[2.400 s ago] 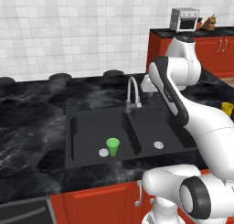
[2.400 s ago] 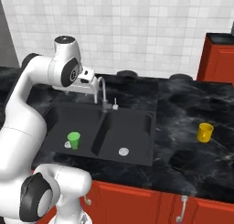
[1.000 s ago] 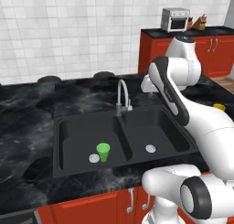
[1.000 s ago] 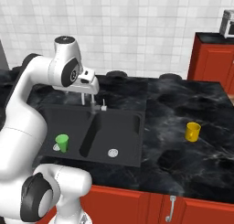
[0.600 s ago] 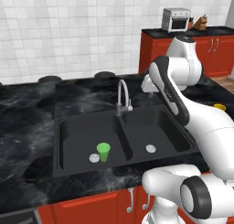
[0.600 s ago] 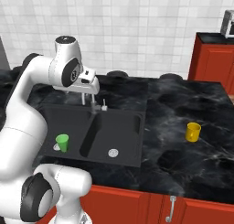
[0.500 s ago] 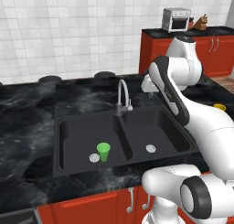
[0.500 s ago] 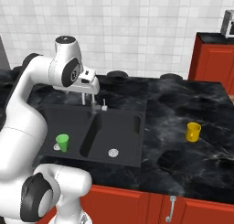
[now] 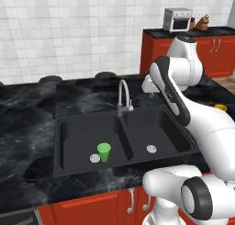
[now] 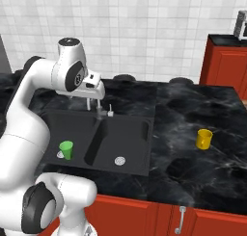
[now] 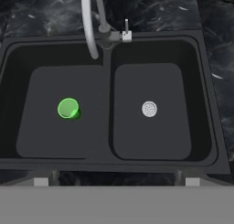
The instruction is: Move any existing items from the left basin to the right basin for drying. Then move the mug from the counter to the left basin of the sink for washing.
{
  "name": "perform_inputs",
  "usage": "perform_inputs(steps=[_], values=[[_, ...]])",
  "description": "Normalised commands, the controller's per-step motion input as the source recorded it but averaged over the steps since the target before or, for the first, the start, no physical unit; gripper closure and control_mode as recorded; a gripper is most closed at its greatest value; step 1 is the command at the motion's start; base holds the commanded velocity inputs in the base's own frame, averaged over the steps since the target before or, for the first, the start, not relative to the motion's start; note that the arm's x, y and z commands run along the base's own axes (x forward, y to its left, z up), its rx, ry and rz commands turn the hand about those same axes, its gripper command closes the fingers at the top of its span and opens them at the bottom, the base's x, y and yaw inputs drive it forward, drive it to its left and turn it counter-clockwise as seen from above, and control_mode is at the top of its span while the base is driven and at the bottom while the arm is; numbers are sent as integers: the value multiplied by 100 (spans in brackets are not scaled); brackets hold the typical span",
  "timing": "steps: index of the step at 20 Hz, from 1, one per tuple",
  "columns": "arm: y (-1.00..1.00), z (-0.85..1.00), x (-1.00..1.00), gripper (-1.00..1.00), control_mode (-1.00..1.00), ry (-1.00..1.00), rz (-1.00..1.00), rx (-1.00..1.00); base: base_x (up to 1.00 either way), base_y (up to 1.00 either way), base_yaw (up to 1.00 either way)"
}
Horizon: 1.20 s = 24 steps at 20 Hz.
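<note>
While the hand hangs high over the sink [image 11: 215, 127], its fingers spread wide and holding nothing, the green cup [image 11: 68, 108] stands upright in the left basin [image 11: 41, 127], at about nine o'clock from the right basin's [image 11: 151, 136] drain in the hand view. I judge the faucet [image 9: 122, 93] the main hazard: it arches over the divider, and a straight drop toward the cup could clip it. The cup tapers, so a grip taken low might slip or tip it. The left drain is hard to make out from above, the cup sitting just beside it. The yellow mug [image 10: 204, 139] waits on the counter [image 10: 193, 110], well apart at three o'clock; its handle is too small to tell.
</note>
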Motion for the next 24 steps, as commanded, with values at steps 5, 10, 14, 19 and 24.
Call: perform_inputs(steps=[5, 10, 14, 19, 24], values=[[0, 0, 0, -100, 100, 0, 0, 0, -1, -1, 0], [0, 0, 0, -100, 100, 0, 0, 0, 0, 0, 0], [0, 0, 0, -100, 100, 0, 0, 0, 0, 0, 0], [0, 0, 0, -100, -100, 0, 0, 0, 0, -1, 0], [0, 0, -11, -100, -100, -4, 0, 0, 0, 0, 0]])
